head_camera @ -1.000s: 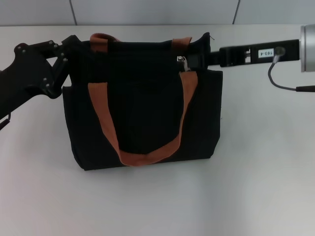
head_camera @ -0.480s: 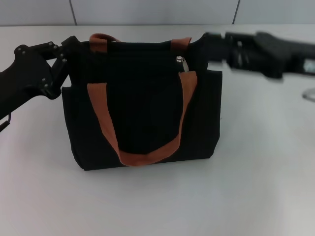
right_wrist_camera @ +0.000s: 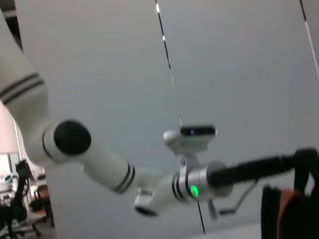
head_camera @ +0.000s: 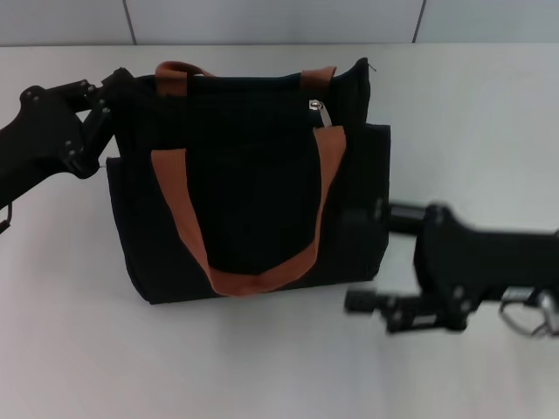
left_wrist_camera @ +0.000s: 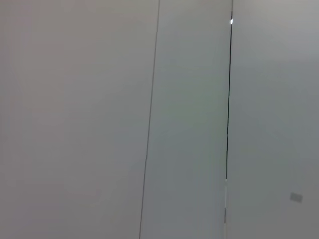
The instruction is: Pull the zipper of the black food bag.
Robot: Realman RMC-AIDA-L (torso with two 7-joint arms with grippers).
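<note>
The black food bag [head_camera: 253,183] stands upright mid-table with two orange-brown handles. The zipper [head_camera: 320,111], a small silver pull tab, hangs at the top right of the zip line with nothing touching it. My left gripper [head_camera: 112,94] is at the bag's top left corner and shut on its edge. My right gripper [head_camera: 374,257] is blurred and low by the bag's lower right side. Its jaws stand apart and hold nothing. The right wrist view shows a corner of the bag [right_wrist_camera: 274,214] and my left arm. The left wrist view shows only wall panels.
The white table [head_camera: 262,367] extends in front of the bag and to both sides. A grey panelled wall [head_camera: 279,22] runs along the far edge. A cable loop [head_camera: 524,314] hangs at my right wrist.
My right gripper has left the bag's top right corner by the zipper and swung down to the bag's lower right side. The bag's top has shifted slightly left with my left gripper.
</note>
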